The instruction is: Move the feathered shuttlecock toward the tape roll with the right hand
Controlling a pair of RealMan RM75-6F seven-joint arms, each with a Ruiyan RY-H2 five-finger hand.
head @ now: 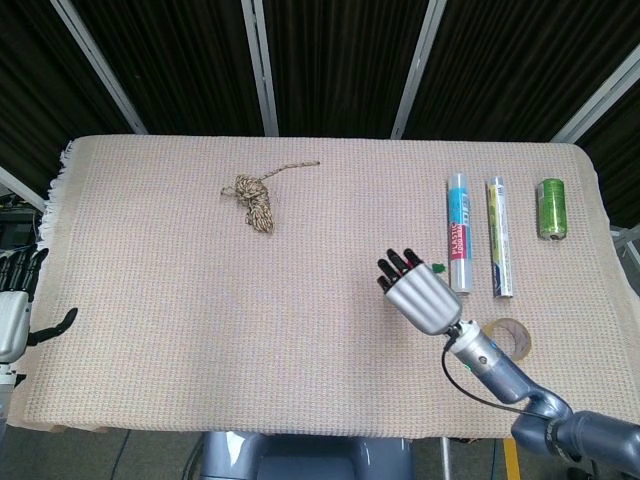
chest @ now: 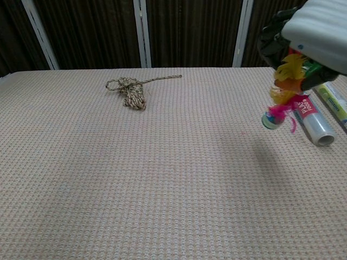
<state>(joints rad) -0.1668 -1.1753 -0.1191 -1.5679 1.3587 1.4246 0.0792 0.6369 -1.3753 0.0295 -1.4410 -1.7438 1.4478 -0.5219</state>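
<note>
My right hand (head: 418, 295) (chest: 312, 38) hangs high above the table's right half and grips the feathered shuttlecock (chest: 283, 92) by its coloured feathers. In the chest view the shuttlecock dangles under the hand with its green-and-white base lowest. From the head view the hand hides nearly all of it. The tape roll (head: 505, 337) lies flat near the front right edge, just right of my right forearm. My left hand (head: 14, 310) shows at the far left edge, beside the table, fingers apart and holding nothing.
A coil of twine (head: 253, 196) (chest: 130, 91) lies at the back left. Two tubes, one blue-labelled (head: 459, 232) (chest: 311, 116) and one yellow-green (head: 499, 236) (chest: 335, 104), lie at the right, with a green can (head: 551, 208) beyond them. The woven tablecloth (head: 200, 300) covers the table.
</note>
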